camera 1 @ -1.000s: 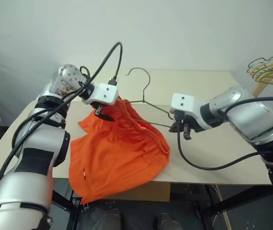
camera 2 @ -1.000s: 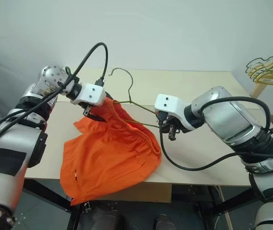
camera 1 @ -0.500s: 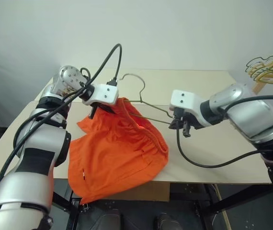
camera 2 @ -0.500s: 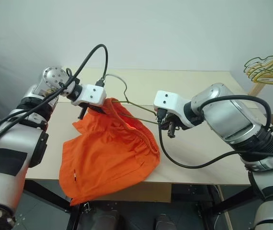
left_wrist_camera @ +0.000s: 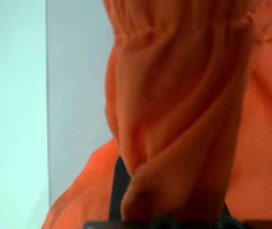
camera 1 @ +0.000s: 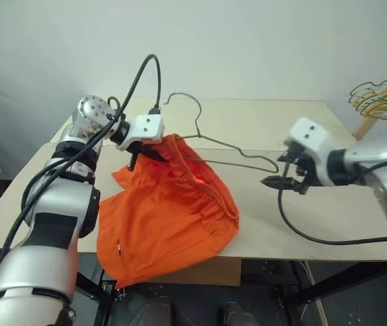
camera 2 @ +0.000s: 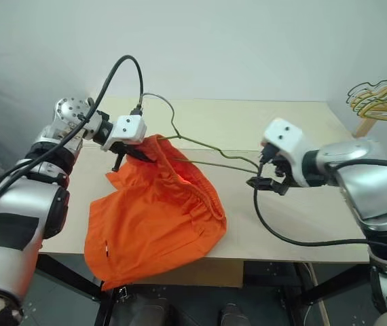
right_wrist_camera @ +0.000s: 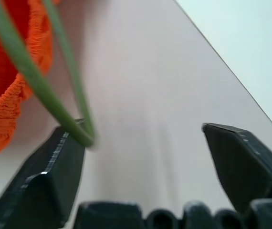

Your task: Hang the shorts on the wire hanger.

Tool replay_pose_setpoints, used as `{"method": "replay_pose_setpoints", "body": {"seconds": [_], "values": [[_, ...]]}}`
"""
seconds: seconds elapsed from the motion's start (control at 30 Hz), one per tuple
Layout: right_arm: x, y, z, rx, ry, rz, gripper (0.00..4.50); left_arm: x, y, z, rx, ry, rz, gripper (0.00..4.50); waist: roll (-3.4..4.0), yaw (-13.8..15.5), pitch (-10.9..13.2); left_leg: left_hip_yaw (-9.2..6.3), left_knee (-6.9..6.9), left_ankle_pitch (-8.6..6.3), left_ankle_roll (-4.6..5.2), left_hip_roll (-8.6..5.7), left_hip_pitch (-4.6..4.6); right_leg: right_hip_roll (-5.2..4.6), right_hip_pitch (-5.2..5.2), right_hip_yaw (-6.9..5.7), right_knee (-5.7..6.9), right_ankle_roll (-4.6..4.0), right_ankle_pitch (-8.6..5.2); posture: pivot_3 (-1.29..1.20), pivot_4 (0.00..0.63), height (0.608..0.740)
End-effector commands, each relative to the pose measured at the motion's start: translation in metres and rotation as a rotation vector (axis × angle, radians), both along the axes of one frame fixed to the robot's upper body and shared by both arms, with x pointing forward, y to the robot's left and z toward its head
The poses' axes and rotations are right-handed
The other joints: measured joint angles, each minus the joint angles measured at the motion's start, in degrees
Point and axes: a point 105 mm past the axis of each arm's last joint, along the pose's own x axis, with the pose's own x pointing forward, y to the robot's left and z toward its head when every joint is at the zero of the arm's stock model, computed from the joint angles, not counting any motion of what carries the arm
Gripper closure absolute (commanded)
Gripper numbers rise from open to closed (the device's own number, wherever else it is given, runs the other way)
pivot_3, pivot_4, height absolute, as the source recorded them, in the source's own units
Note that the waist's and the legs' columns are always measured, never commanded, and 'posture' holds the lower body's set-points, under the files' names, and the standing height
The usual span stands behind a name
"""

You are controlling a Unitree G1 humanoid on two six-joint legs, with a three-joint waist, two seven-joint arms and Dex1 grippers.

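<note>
Shorts (camera 1: 170, 217) lie mostly on the table (camera 1: 329, 210), and you can see their lower part hanging over the front edge. Their upper part, with the gathered waistband, is lifted by your left gripper (camera 1: 146, 151), whose fingers are clenched on the orange fabric; in the left wrist view the cloth (left_wrist_camera: 183, 119) is bunched directly in front of the camera and covers most of the fingers.

The wire hanger (camera 1: 214, 144) is threaded into the shorts at the raised part. Its hook stands up just beside the left gripper, and its free corner reaches out over the table toward your right side. The corner ends just beside your right gripper (camera 1: 283, 180).

Your right gripper is released, with the two black fingers (right_wrist_camera: 50, 176) spread wide. In the right wrist view the green-grey wire bends right at the tip of one finger, close to it or touching it; you cannot tell which. The other finger is well apart from the wire.

Coloured hangers (camera 1: 383, 98) are bunched at the far right edge.
</note>
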Motion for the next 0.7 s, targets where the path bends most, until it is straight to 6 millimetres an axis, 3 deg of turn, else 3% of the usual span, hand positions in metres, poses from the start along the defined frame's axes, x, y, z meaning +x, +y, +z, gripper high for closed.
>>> {"method": "replay_pose_setpoints", "body": {"seconds": [0.03,0.1,0.17,0.3,0.5,0.7], "values": [[-0.012,-0.016,0.025,0.170,-0.155,-0.074,0.04,0.001,-0.002,0.015,-0.050,-0.048,-0.004,4.50,-0.03,-0.03,-0.02,0.00,0.00,0.00,0.00,-0.01,0.01,0.00,0.02,0.01,-0.01,0.00,0.00,0.10,0.000,0.740],[-0.020,-0.021,0.016,0.259,-0.170,-0.104,0.04,0.002,-0.003,0.015,-0.065,-0.048,0.009,4.50,-0.04,-0.05,-0.03,-0.02,0.02,0.00,0.00,-0.02,0.06,0.00,0.08,0.02,0.00,0.01,0.01,0.10,0.000,0.740],[-0.033,-0.018,-0.006,0.288,-0.133,-0.103,0.04,0.003,-0.004,0.016,-0.077,-0.048,0.016,4.50,-0.08,-0.01,-0.06,-0.07,0.02,0.00,0.00,-0.02,0.11,0.00,0.14,0.00,0.01,0.02,0.01,0.11,0.000,0.740],[-0.056,0.011,-0.054,0.307,-0.020,-0.025,0.04,0.005,-0.005,0.020,-0.086,-0.054,0.029,4.50,-0.08,-0.12,-0.06,-0.09,0.02,0.00,0.01,-0.04,0.30,0.00,0.36,0.01,0.01,0.05,-0.01,0.10,0.000,0.740],[-0.048,0.058,-0.088,0.353,0.021,0.006,0.04,0.007,-0.009,0.021,-0.090,-0.065,0.031,4.50,-0.09,-2.20,-0.05,-0.08,0.10,0.04,0.06,0.02,0.87,0.03,0.94,0.01,-0.02,0.35,-0.25,0.10,0.000,0.740],[-0.043,0.085,-0.104,0.372,0.071,0.056,0.04,0.006,-0.010,0.022,-0.093,-0.064,0.026,4.50,-0.09,-2.98,-0.05,-0.10,-0.02,0.03,0.06,0.01,0.96,0.04,1.05,0.01,-0.06,0.43,-0.29,0.10,0.000,0.740]]}}
